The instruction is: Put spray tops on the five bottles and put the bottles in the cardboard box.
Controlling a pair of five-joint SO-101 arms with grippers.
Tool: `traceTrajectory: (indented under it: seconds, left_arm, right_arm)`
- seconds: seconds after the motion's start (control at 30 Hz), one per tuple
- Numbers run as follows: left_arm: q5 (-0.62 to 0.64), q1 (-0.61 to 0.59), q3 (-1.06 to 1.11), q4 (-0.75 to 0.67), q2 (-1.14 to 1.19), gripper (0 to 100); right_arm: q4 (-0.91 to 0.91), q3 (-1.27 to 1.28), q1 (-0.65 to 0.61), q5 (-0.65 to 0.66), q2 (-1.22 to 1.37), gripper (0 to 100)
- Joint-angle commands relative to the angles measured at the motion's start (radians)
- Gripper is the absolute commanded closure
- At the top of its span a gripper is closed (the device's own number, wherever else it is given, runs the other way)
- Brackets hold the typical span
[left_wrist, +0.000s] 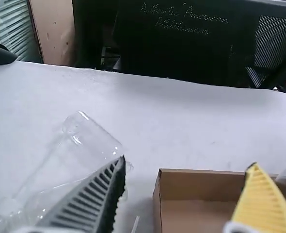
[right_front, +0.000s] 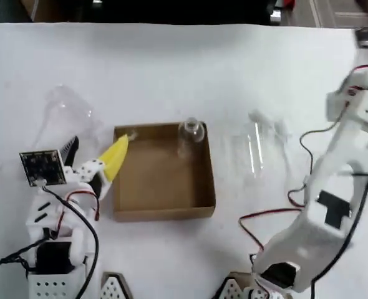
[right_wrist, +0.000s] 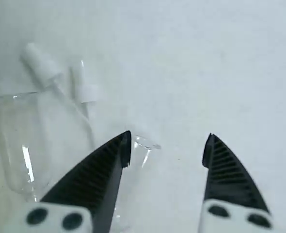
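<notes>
No legible text; writing on dark background panel unreadable.

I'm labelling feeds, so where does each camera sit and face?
High view: above the table, looking down on the cardboard box; both arms show.
Left wrist view: on the left arm, facing across the table past the open left gripper.
Right wrist view: down past the open right gripper at spray tops.
High and left wrist views share the box.

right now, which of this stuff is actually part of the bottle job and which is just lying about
Job:
- cardboard box
- upright bottle at the box's far wall
- lying bottle left of the box
- clear bottles right of the box
- spray tops beside those

Lying about:
- mesh chair beyond the table
- window blinds
</notes>
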Motion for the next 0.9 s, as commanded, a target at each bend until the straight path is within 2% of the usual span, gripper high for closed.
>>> traceTrajectory:
  seconds: [0.0, 0.17, 0.37, 0.57, 0.87]
  left_arm:
    - [-0.012, -0.002, -0.011, -0.029, -0.01, 65]
    - [-0.012, -0.001, -0.011, -0.029, -0.01, 65]
    - [-0.014, -0.001, -0.011, -0.029, -0.01, 65]
    - [-0.014, 0.001, -0.011, -0.029, -0.01, 65]
    - [-0.014, 0.001, -0.011, -0.029, -0.01, 65]
  right_arm:
    - [-0.058, -0.002, -0.117, 0.011, 0.094, 78.6]
    - [-0.17, -0.002, -0.194, 0.011, 0.223, 78.7]
    - [-0.216, -0.003, -0.268, 0.003, 0.289, 78.9]
    - [-0.257, -0.003, -0.246, 0.008, 0.334, 85.8]
    - [-0.209, -0.169, -0.199, 0.003, 0.464, 84.4]
